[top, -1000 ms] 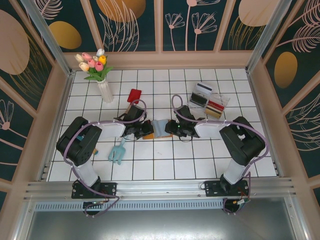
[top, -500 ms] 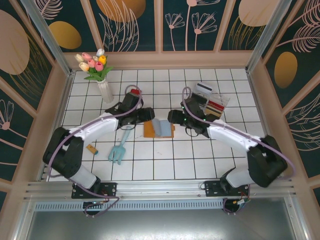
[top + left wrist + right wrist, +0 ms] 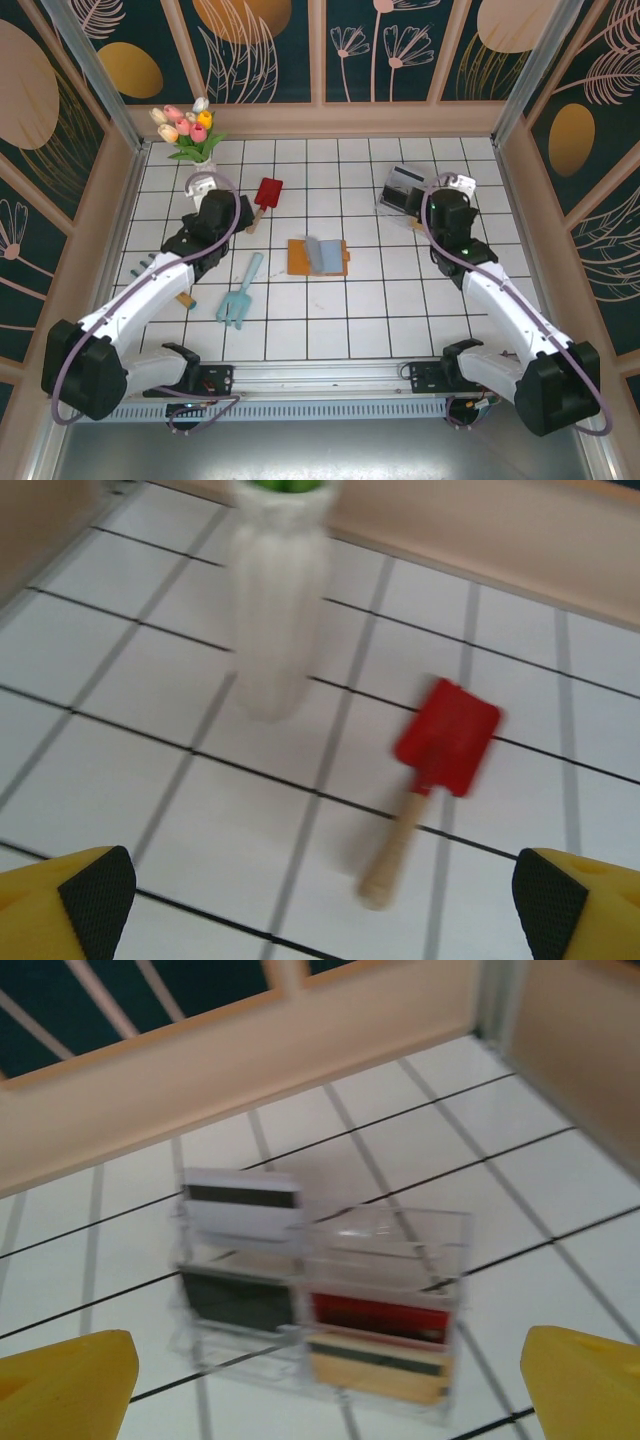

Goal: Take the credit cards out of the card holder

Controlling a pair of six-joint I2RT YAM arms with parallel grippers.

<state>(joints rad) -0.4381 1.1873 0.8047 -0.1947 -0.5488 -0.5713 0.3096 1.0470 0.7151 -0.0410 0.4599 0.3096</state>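
Left gripper (image 3: 320,895) stood wide open and empty, its wrist view taking in white vase (image 3: 278,600) and red shovel (image 3: 447,748). Card holder (image 3: 298,258) lay open mid-table, well apart from both arms, credit cards (image 3: 326,254) in the clear tray. Right gripper (image 3: 325,1385) gaped empty, facing clear tray (image 3: 440,1232).

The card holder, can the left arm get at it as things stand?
Probably yes. The card holder lies open mid-table with bare tiles toward the left gripper, whose jaws stand open and empty; the red shovel and teal rake lie flat to either side.
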